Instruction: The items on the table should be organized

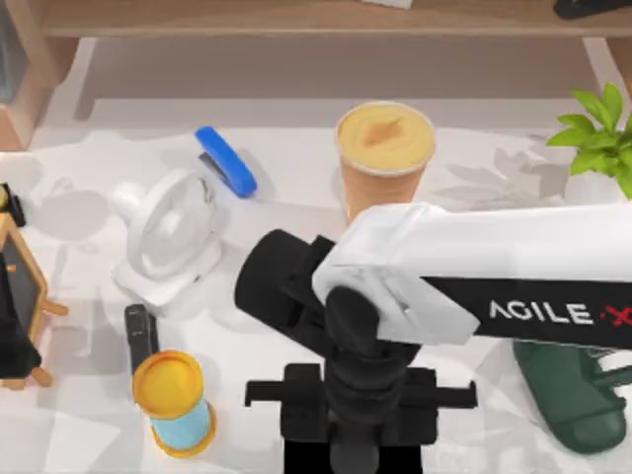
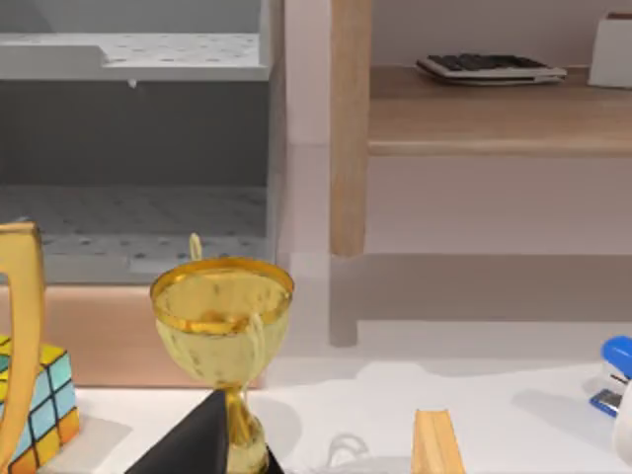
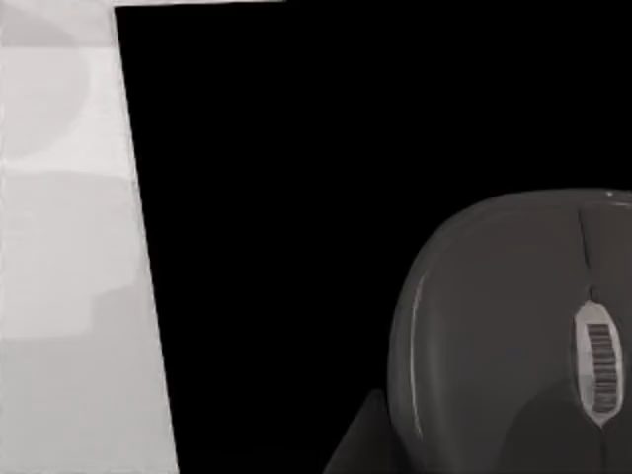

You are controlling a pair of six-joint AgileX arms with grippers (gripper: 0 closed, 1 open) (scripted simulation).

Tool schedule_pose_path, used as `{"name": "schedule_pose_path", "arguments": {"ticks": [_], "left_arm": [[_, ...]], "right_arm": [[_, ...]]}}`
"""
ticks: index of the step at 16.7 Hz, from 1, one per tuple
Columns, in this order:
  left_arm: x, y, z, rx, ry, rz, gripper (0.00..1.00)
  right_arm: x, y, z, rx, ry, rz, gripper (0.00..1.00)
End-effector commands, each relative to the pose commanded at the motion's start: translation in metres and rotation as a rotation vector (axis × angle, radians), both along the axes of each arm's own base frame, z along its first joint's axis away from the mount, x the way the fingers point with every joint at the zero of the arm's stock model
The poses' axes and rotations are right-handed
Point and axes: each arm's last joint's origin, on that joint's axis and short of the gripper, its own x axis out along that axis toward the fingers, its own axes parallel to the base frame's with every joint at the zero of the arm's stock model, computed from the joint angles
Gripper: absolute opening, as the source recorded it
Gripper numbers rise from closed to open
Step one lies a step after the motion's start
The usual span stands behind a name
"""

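A tall orange drink cup (image 1: 385,148) with a yellow-orange lid stands upright at the back middle of the white table (image 1: 474,158). My right arm reaches in from the right, and its gripper (image 1: 360,400) points down over a black mat (image 1: 296,459) at the front middle. The dark grey mouse (image 3: 523,336) looms close in the right wrist view, over that black mat (image 3: 296,197). A dark flat slab (image 1: 140,338) lies in front of the fan.
A white desk fan (image 1: 168,232) and a blue stapler (image 1: 225,160) sit left of the cup. At the front left stands a yellow-topped sand timer (image 1: 176,400), at the left edge a small easel (image 1: 20,296). A green shoe (image 1: 568,395) and a plant (image 1: 602,133) are on the right. A gold trophy (image 2: 222,316) and a colour cube (image 2: 39,405) stand before the wooden shelf (image 2: 494,118).
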Motion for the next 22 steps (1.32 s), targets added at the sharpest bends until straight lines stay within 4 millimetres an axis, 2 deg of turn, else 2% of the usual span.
{"name": "schedule_pose_path", "arguments": {"ticks": [6,19,22], "left_arm": [[0.0000,0.0000,0.0000,0.000,0.000,0.000,1.00],[0.0000,0.0000,0.0000,0.000,0.000,0.000,1.00],[0.0000,0.0000,0.0000,0.000,0.000,0.000,1.00]], "right_arm": [[-0.0006,0.0004,-0.0044,-0.001,0.001,0.004,0.00],[-0.0006,0.0004,-0.0044,-0.001,0.001,0.004,0.98],[-0.0006,0.0004,-0.0044,-0.001,0.001,0.004,1.00]]}}
